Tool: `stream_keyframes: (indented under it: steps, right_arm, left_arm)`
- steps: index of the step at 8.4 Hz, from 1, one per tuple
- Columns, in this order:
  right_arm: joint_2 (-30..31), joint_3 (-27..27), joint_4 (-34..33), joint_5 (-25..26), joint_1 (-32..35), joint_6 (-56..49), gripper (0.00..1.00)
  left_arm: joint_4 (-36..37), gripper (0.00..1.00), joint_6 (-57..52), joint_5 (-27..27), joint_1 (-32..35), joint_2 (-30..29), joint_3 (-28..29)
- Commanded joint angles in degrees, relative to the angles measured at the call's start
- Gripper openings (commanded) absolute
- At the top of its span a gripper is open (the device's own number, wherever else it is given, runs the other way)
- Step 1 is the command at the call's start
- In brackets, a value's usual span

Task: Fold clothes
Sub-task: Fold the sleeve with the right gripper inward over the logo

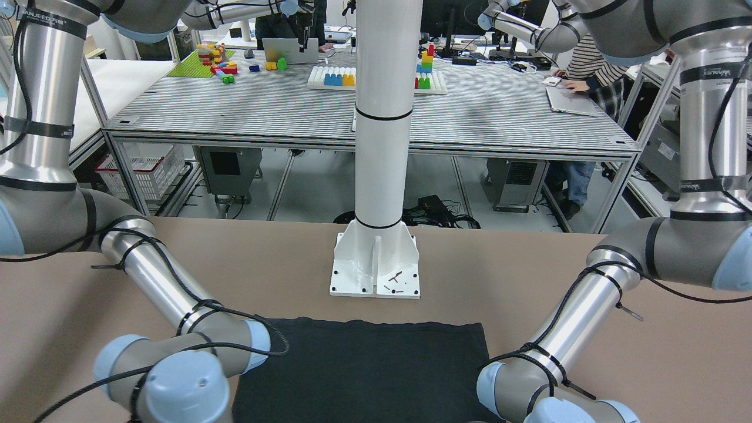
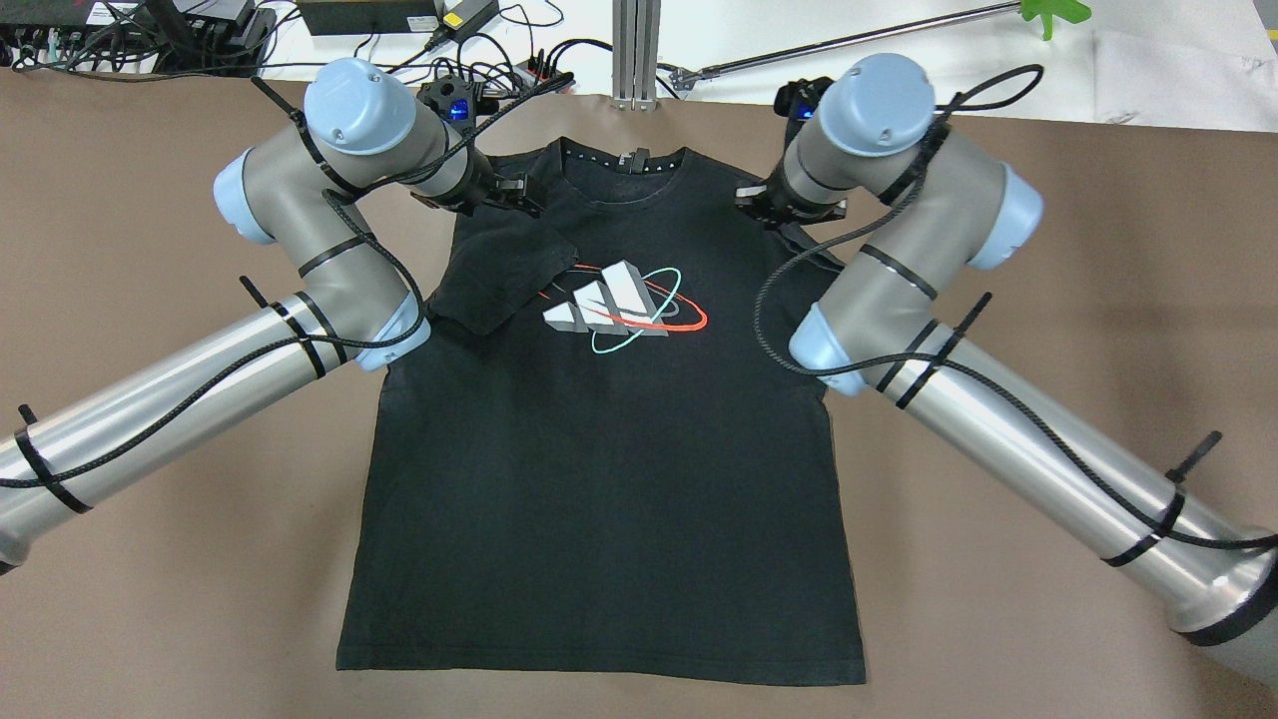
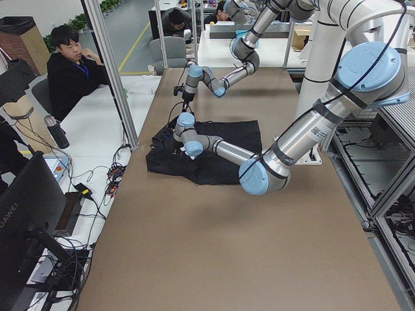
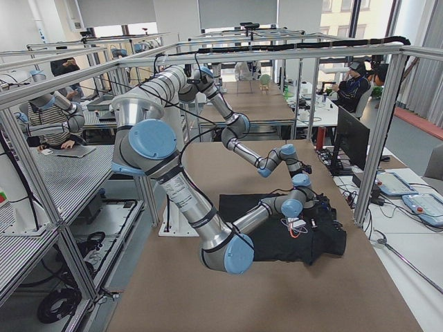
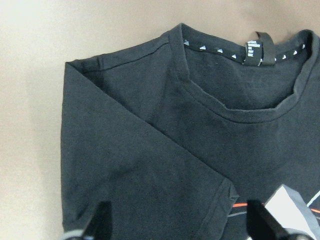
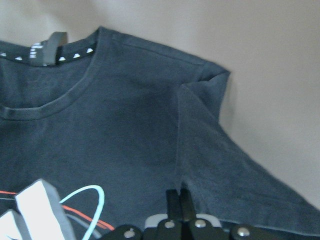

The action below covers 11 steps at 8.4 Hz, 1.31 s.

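Note:
A black T-shirt (image 2: 599, 479) with a white, red and teal logo (image 2: 619, 305) lies flat on the brown table, collar at the far edge. The sleeve on my left (image 2: 504, 275) is folded over onto the chest; it also shows in the left wrist view (image 5: 140, 185). My left gripper (image 2: 519, 195) hovers over that shoulder, open and empty, its fingertips (image 5: 100, 222) wide apart. My right gripper (image 2: 761, 205) is at the other shoulder, its jaws closed together (image 6: 179, 202) on the edge of the sleeve on my right (image 6: 225, 165).
The white pillar base (image 1: 376, 267) is bolted to the table just beyond the shirt's hem. Cables and power boxes (image 2: 449, 40) line the far edge near the collar. A seated person (image 3: 71, 65) is beside the table. Bare brown tabletop (image 2: 150, 599) lies on both sides.

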State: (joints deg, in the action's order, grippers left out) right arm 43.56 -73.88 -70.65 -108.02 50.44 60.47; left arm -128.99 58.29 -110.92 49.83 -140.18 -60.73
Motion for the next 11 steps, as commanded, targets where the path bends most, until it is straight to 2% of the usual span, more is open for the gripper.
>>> stream_keyframes:
  steps: [1,2,6,7,8,9,11]
  right_arm:
    - [-9.2,6.6,-2.0,8.8,-7.8,14.3,0.00]
    - [-10.1,7.9,-2.0,12.6,-9.6,16.1,0.00]
    - [-10.6,11.7,-1.2,16.6,-10.1,19.1,0.00]
    - [-10.3,11.7,-1.1,16.5,-10.3,17.5,0.88]
    - [-10.4,11.6,-1.2,16.6,-10.5,14.7,0.94]
    - [-10.2,10.9,-1.1,16.5,-10.5,11.8,0.94]
    - [-5.4,3.6,-1.2,15.9,-10.3,6.8,0.95]
  left_arm:
    - [0.0,0.95,-0.8,-0.1,0.6,0.3,0.1]
    - [0.0,0.95,-1.2,-0.1,0.7,0.3,0.2]
    - [0.1,0.95,-1.3,0.0,0.8,0.3,0.2]
    - [0.1,0.95,-1.5,0.0,0.8,0.3,0.2]
    - [0.1,0.95,-1.4,0.0,0.9,0.3,0.1]
    - [0.0,0.95,-1.3,0.0,0.9,0.2,-0.1]
    - [0.0,0.95,2.4,0.0,0.9,0.3,-2.4]
